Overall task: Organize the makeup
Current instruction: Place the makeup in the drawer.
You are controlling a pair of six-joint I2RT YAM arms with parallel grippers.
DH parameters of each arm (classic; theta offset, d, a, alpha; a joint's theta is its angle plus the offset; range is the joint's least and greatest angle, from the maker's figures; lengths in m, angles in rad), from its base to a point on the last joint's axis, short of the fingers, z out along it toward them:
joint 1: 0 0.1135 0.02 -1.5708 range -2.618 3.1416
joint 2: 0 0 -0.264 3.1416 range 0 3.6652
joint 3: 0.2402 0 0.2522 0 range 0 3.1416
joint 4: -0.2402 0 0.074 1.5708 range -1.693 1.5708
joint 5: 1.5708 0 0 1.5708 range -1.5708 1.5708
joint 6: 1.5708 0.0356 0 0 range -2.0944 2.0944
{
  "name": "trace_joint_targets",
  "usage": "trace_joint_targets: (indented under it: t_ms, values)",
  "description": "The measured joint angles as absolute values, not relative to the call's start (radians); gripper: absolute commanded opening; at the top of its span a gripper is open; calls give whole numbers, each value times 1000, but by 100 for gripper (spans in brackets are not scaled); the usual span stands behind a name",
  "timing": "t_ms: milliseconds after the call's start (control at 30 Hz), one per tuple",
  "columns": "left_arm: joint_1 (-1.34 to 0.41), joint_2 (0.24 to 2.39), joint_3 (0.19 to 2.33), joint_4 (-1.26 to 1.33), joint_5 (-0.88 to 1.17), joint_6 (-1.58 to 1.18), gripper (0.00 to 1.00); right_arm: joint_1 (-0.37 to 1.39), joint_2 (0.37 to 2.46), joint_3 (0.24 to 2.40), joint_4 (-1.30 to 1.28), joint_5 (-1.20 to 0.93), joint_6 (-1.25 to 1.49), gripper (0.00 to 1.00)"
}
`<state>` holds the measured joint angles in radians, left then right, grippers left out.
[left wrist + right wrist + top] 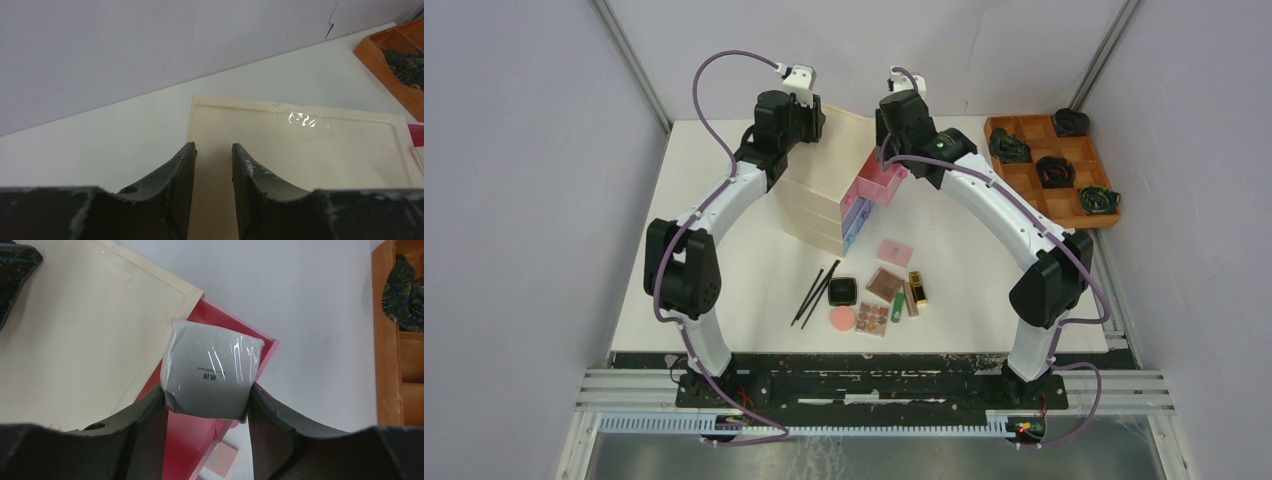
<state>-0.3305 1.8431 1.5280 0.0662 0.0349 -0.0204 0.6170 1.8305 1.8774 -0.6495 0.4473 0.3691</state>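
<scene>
My right gripper (206,390) is shut on the white square jar (212,370), wrapped in clear film, and holds it above the open pink drawer (197,440) of the pale chest (75,340). In the top view this gripper (887,150) sits over that drawer (879,183). My left gripper (213,147) is open and empty, its tips low over the chest's top (300,150); in the top view it (809,122) is at the chest's back. On the table lie two black sticks (814,293), a black compact (841,291), a pink round pad (842,318), brown palettes (887,283), a gold tube (917,288) and a green tube (897,308).
The chest (819,200) stands mid-table with a blue drawer (856,215) shut below the pink one. A pink square (894,251) lies in front of it. The orange-brown grid tray (1031,127) with dark coils (1056,170) is at the back right.
</scene>
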Motion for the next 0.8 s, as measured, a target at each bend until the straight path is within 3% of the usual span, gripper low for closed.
trace_joint_targets:
  t_ms: [500, 800]
  values:
    - [-331, 1845, 1534, 59, 35, -20, 41, 640, 1838, 1923, -736, 459, 472, 8]
    - [-331, 1844, 1534, 59, 35, -20, 41, 668, 1936, 2088, -873, 551, 512, 3]
